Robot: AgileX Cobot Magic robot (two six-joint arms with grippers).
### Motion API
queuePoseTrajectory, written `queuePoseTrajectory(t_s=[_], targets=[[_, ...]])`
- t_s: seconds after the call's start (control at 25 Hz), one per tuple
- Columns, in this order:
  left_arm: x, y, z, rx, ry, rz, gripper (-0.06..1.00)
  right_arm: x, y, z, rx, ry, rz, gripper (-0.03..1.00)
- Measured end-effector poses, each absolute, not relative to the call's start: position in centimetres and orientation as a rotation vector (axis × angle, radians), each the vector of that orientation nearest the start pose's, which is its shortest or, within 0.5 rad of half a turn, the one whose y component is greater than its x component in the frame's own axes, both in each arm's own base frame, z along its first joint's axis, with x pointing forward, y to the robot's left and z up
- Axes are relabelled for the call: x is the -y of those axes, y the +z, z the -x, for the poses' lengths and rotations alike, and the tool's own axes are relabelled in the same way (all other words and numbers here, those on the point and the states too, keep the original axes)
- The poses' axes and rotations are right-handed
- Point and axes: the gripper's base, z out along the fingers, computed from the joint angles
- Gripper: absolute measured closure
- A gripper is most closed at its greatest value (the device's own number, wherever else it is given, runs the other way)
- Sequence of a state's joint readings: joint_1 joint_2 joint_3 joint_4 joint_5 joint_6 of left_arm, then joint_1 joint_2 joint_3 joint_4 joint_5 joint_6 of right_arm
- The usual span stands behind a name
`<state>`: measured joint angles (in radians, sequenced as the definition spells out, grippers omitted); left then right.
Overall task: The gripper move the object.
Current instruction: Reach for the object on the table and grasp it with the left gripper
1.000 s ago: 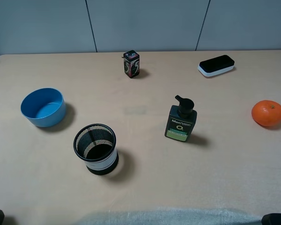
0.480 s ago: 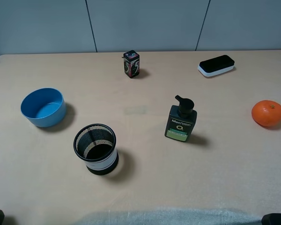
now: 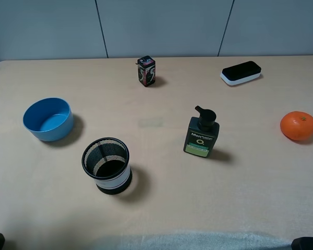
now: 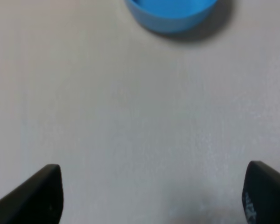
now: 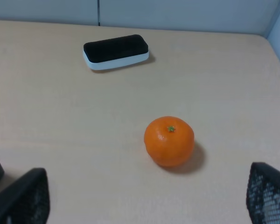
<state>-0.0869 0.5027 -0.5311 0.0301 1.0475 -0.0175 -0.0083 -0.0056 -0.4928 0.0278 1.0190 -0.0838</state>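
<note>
The blue bowl stands upright and empty on the tan table, at the left. Its near edge also shows in the left wrist view, well ahead of my left gripper. That gripper is open and empty, high over bare table, with its dark fingertips spread wide. My right gripper is open and empty too, and faces the orange. In the high view only dark bits of the arms show, at the bottom corners.
A black mesh cup with a white band stands near the bowl. A dark pump bottle stands mid-table. An orange, a black-and-white eraser and a small dark box lie farther off.
</note>
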Motion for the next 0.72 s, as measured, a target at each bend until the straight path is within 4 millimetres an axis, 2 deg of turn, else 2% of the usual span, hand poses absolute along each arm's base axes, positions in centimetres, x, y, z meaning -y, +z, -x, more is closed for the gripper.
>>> queuePoseTrajectory(t_s=[0.2,0.44,0.72], targets=[[0.7,28.0,-10.8,-2.584,0.0,-0.098,0.17,-0.2,27.9,0.3,-2.003,-0.026,0.076,0.33],[1.1,29.2,-15.7,-2.594,-0.001,-0.099,0.17,-0.2,27.9,0.3,-2.003,-0.026,0.076,0.33],[1.7,28.3,-21.6,-2.643,-0.012,-0.099,0.17,-0.2,27.9,0.3,-2.003,-0.026,0.076,0.33]])
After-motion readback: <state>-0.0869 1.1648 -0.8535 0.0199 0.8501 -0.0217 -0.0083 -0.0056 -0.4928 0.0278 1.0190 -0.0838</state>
